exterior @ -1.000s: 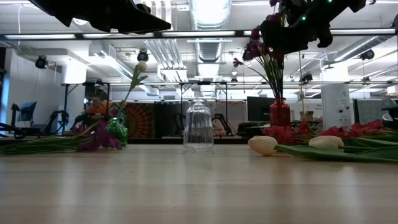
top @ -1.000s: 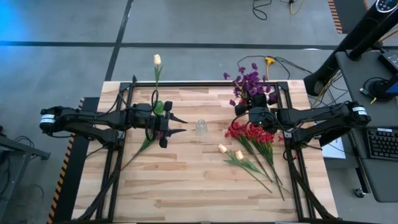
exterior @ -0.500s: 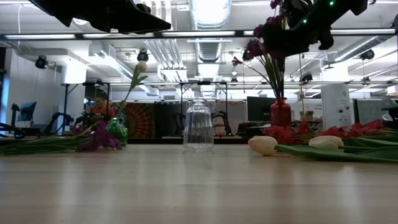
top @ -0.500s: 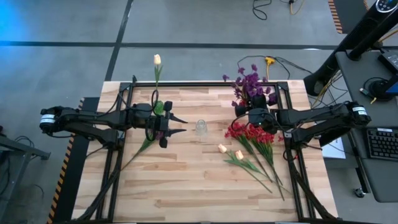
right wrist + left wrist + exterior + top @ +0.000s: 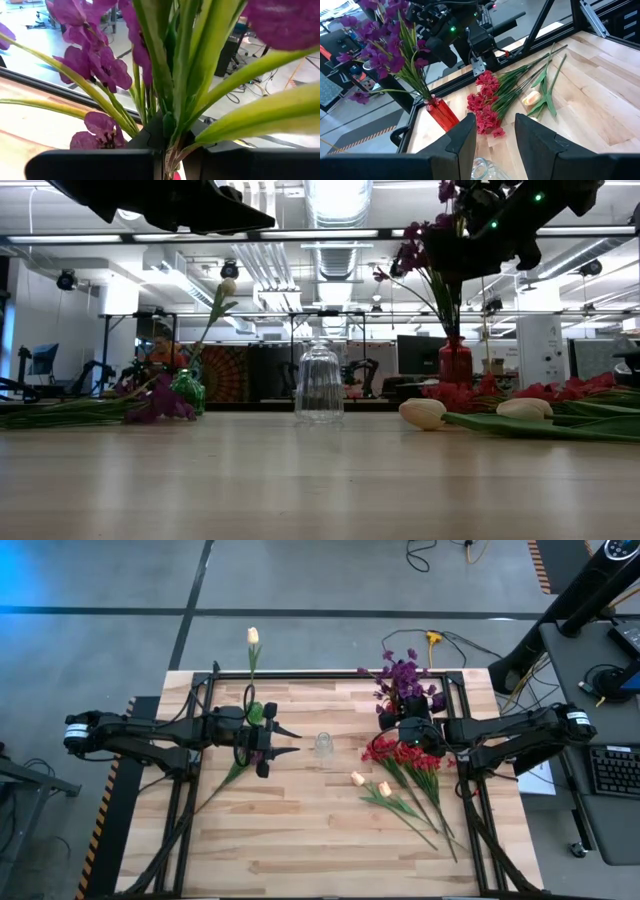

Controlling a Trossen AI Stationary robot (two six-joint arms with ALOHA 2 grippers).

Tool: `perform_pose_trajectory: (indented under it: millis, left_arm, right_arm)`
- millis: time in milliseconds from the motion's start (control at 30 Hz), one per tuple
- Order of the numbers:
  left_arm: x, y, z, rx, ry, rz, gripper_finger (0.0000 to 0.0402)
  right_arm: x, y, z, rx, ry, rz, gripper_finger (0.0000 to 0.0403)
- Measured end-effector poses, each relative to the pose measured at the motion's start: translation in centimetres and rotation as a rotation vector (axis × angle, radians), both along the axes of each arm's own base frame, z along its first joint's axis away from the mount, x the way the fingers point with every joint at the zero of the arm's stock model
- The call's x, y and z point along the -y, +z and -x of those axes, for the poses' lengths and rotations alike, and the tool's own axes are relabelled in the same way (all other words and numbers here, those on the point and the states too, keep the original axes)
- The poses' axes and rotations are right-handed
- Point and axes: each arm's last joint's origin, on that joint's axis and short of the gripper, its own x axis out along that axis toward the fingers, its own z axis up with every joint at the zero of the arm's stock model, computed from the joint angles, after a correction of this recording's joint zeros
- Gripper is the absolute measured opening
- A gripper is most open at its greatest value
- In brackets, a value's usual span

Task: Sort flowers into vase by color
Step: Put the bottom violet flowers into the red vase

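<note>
Purple flowers (image 5: 402, 675): stems stood in the red vase (image 5: 441, 113) near the table's far right edge, pinched between the closed fingers of my right gripper (image 5: 412, 712). I judged I should lower straight, release only once stems were seated, and lift clear without snagging blossoms. Green vase (image 5: 256, 712), far left: one cream tulip (image 5: 253, 636). Clear vase (image 5: 323, 745), centre: nothing inside. Red flowers (image 5: 395, 753) and two cream tulips (image 5: 370, 784) lay on the table's right side. Left gripper (image 5: 290, 739) waited left of the clear vase, fingers apart, empty.
</note>
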Motion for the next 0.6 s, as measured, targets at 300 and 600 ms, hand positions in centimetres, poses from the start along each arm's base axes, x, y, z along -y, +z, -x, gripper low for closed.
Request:
perform_pose_trajectory:
  millis: [300,600]
  left_arm:
    - [0.00,0.00,0.00,0.000,0.000,0.000,0.0118]
    - [0.00,0.00,0.00,0.000,0.000,0.000,0.0118]
  right_arm:
    - [-0.01,-0.08,0.02,0.001,0.000,-0.001,0.0028]
    - [-0.01,-0.59,0.17,0.005,-0.003,-0.010,0.0028]
